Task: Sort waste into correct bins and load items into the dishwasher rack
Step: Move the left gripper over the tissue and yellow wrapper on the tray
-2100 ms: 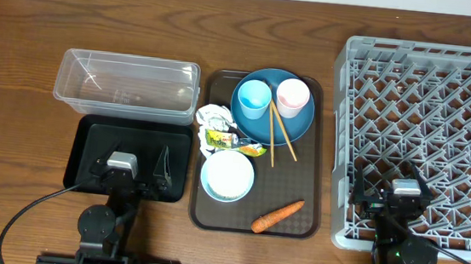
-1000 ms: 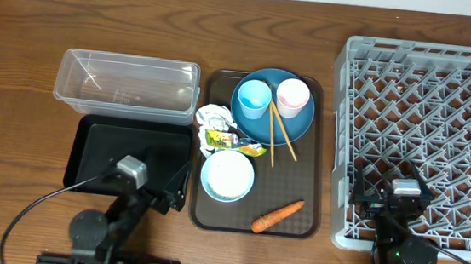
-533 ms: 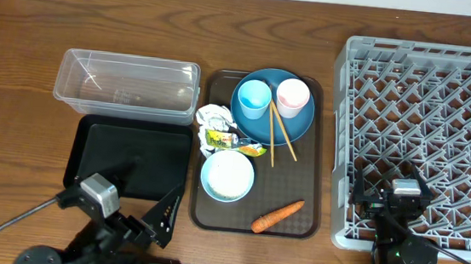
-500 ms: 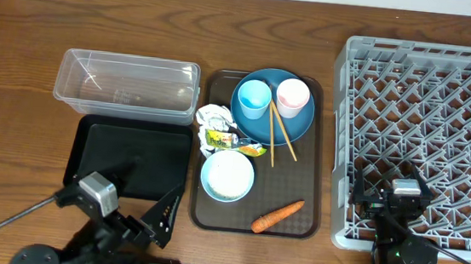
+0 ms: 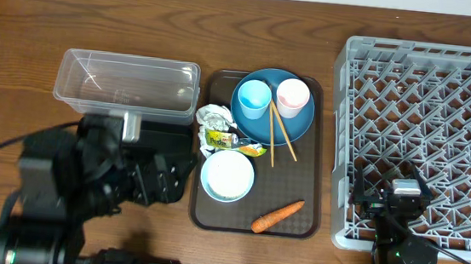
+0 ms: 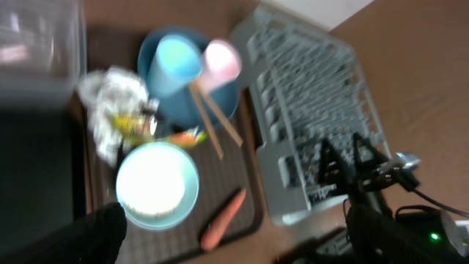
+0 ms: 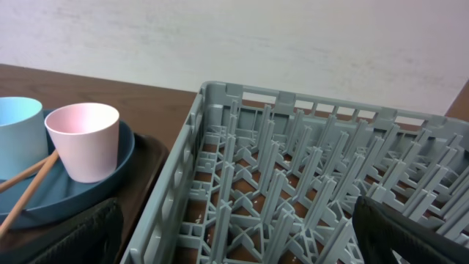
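White bowl (image 6: 156, 192) below, between the left arm's wide-apart, empty fingers (image 6: 88, 235)

The left arm (image 5: 60, 177) is up high, to the left of the brown tray (image 5: 301, 168). The left gripper (image 5: 163, 177) points toward that tray. Its two fingers (image 6: 95, 235) are spread wide apart. The right arm (image 5: 400, 249) sits low, to the right of the tray. The right gripper (image 5: 391, 193) is spread wide too and holds nothing.
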`<state>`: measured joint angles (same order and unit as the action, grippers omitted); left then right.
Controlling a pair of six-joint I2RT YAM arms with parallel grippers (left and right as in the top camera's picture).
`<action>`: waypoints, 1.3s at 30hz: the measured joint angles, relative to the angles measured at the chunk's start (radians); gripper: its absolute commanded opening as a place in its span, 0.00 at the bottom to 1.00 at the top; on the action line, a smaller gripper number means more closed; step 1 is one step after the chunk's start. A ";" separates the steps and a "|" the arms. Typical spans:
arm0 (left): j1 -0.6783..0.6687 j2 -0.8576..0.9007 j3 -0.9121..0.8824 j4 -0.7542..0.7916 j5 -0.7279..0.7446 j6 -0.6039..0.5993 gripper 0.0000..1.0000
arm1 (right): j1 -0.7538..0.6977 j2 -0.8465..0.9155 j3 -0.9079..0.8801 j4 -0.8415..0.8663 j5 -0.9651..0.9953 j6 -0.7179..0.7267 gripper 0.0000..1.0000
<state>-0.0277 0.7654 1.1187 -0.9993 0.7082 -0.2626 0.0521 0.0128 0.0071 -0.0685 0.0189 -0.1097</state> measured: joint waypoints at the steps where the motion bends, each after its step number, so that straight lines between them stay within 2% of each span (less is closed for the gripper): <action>1: 0.000 0.031 0.000 -0.026 0.000 0.000 0.99 | 0.000 0.000 0.000 0.000 0.000 0.000 0.99; 9: 0.000 0.198 0.000 -0.097 0.000 -0.003 0.99 | 0.000 0.000 0.000 0.000 0.000 0.000 0.99; 16: 0.000 0.309 0.000 -0.099 0.003 -0.009 0.60 | 0.000 0.000 0.000 0.000 0.000 0.000 0.99; 19: -0.006 0.338 0.000 -0.101 -0.002 -0.007 0.52 | 0.000 0.000 0.000 0.000 0.000 0.000 0.99; 23: -0.055 0.357 0.000 -0.098 -0.082 -0.038 0.51 | 0.000 0.000 0.000 0.000 0.000 0.000 0.99; 27: -0.133 0.367 0.000 -0.077 -0.237 -0.131 0.50 | 0.000 0.000 0.000 0.000 0.000 0.000 0.99; 35: -0.336 0.398 -0.036 0.066 -0.484 -0.227 0.50 | 0.000 0.000 0.000 0.000 0.000 0.000 0.99; 39: -0.383 0.446 -0.060 0.088 -0.578 -0.244 0.59 | 0.000 0.000 0.000 0.000 0.000 0.000 0.99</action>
<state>-0.4103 1.2118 1.0584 -0.9112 0.1307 -0.5068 0.0521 0.0128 0.0071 -0.0689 0.0185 -0.1097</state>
